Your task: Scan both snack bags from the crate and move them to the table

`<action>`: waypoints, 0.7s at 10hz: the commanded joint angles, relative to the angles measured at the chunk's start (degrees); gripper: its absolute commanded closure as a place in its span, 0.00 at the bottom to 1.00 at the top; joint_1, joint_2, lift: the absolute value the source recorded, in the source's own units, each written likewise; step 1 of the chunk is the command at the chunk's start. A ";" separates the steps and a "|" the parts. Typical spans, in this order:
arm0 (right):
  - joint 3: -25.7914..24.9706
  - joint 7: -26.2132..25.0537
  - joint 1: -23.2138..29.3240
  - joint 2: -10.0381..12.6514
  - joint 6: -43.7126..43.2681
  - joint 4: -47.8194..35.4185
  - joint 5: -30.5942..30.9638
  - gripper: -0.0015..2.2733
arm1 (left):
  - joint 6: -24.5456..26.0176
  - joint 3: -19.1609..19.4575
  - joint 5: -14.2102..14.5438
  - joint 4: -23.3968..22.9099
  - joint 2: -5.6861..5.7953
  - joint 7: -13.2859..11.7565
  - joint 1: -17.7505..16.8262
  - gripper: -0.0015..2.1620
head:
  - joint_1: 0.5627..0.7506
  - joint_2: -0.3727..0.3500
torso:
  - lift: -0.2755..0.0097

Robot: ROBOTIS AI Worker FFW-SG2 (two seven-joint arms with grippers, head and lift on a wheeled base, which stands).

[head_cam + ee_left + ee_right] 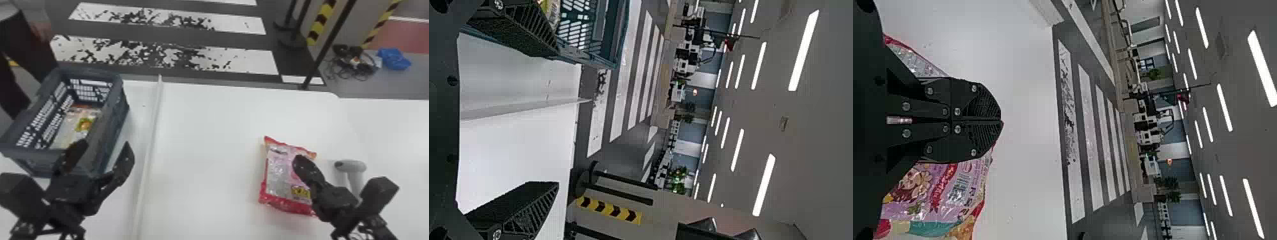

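On the table lies a pink and red snack bag (281,172); my right gripper (300,159) is over its right part, and in the right wrist view the gripper (1002,121) has its fingers pressed together, the bag (933,192) beyond them. A second snack bag (71,127), pale with a yellow-green print, rests inside the dark crate (110,127) at the left. My left gripper (103,146) is at the crate's near right corner, fingers spread apart; in the left wrist view the gripper (554,117) has nothing between its fingers. A grey-white scanner (351,169) stands right of the pink bag.
A raised white strip (150,146) runs along the table (204,127) between the crate and the pink bag. A person stands behind the crate. Barrier posts and a blue bag (394,59) are on the floor beyond the table.
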 commanded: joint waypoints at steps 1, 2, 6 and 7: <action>0.27 1.72 -0.91 -1.03 -1.92 3.30 -0.01 0.99 | -0.03 -0.09 0.09 0.57 -0.08 0.00 -0.16 0.03 | 0.70 0.36 | 0.66; 0.53 2.68 -1.53 -1.91 -2.80 5.23 0.07 0.99 | -0.55 -0.18 0.00 0.83 -0.08 0.00 -0.16 0.03 | 0.70 0.36 | 0.66; 1.41 9.45 -4.43 -6.12 -6.67 12.79 2.97 0.99 | -1.43 -0.27 0.00 1.80 -0.08 0.00 -0.16 0.03 | 0.70 0.37 | 0.66; 0.80 12.62 -4.17 -6.83 -8.25 14.02 3.41 0.99 | -1.43 -0.97 0.09 2.59 0.00 0.00 -0.86 0.03 | 0.70 0.37 | 0.66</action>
